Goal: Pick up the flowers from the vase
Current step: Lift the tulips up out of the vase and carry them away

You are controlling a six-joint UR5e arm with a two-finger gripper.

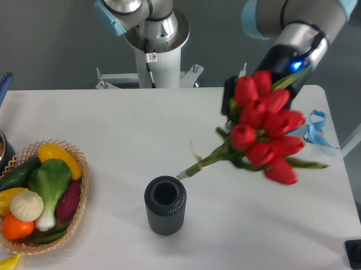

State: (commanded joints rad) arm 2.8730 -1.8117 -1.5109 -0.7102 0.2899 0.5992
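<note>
Flowers (265,127) held aloft, seemingly gripped, clear of vase (165,205).

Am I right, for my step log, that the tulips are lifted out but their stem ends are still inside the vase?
Not quite. The camera view shows the tulips lifted, but their stem ends hang above and to the right of the vase, clear of its open mouth, not inside it.

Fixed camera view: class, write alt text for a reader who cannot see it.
A robot arm's gripper holds a bunch of red tulips in the air, their stems clear of the empty dark ribbed vase on the white table. A wicker basket of toy vegetables sits at left.
</note>
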